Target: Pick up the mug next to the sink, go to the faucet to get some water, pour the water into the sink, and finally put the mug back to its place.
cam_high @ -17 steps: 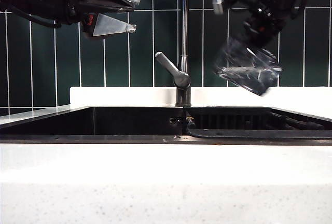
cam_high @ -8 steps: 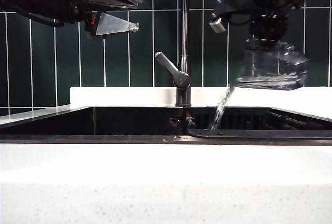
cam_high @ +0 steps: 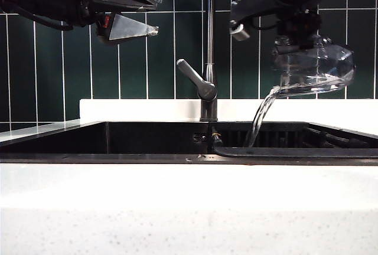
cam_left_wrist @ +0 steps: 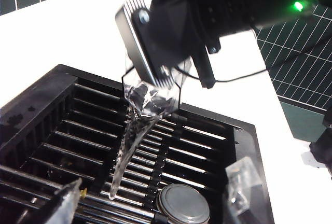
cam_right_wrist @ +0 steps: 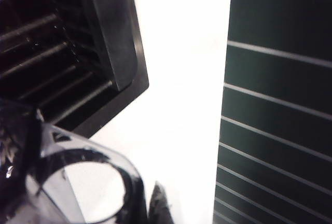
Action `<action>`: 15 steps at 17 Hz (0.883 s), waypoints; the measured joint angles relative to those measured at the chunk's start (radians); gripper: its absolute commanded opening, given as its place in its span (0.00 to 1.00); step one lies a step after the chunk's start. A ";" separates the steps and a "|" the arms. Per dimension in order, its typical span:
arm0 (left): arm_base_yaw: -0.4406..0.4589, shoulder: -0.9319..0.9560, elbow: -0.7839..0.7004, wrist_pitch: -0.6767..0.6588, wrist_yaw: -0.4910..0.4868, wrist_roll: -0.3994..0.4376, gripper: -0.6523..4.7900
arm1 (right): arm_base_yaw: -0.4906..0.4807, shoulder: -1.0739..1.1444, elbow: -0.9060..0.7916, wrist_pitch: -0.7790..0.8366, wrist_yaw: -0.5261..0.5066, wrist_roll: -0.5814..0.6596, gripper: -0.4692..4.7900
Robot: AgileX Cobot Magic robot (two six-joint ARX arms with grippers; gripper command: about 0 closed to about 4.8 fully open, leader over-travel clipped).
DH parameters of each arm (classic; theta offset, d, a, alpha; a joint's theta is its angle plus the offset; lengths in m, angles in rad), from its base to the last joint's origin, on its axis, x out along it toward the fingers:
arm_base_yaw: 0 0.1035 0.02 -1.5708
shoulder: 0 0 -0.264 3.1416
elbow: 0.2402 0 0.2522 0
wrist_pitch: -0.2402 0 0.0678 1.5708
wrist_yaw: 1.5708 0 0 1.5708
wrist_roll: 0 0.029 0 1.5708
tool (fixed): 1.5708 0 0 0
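Note:
The mug [cam_high: 313, 69], a clear faceted glass, lies tipped on its side above the right half of the sink [cam_high: 147, 140], with my right gripper [cam_high: 300, 45] shut on it from above. Water arcs from its mouth down onto the dark slatted rack [cam_left_wrist: 197, 146]. In the left wrist view the mug [cam_left_wrist: 150, 97] hangs under the right gripper [cam_left_wrist: 155, 58]. The right wrist view shows the mug's base beside one fingertip [cam_right_wrist: 158, 206]. The faucet [cam_high: 209, 42] stands left of the mug, not touching it. My left gripper [cam_high: 150, 14] hovers open and empty at the upper left.
The faucet's lever [cam_high: 195, 78] angles up to the left. A round grey drain plug [cam_left_wrist: 182, 203] sits in the rack. White speckled counter [cam_high: 189, 208] frames the basin, and dark green tiles [cam_high: 53, 78] form the back wall.
The right gripper has rolled the mug from a slanted tilt to lying sideways and shifted it to the right. Water now pours out in a fuller arc. The left gripper has stayed put.

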 measured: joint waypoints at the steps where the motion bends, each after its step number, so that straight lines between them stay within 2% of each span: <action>1: 0.000 0.000 0.000 0.000 0.000 -0.004 0.79 | 0.010 0.000 0.000 0.000 0.008 -0.015 0.08; 7: 0.000 0.000 0.000 0.001 0.000 -0.014 0.79 | 0.035 0.000 0.000 0.002 0.126 -0.124 0.08; 11: 0.000 0.000 0.000 0.001 0.000 -0.022 0.79 | 0.067 0.000 0.000 0.003 0.146 -0.199 0.08; 15: 0.000 0.000 0.000 0.001 0.000 -0.032 0.79 | 0.085 0.000 0.000 0.042 0.146 -0.182 0.08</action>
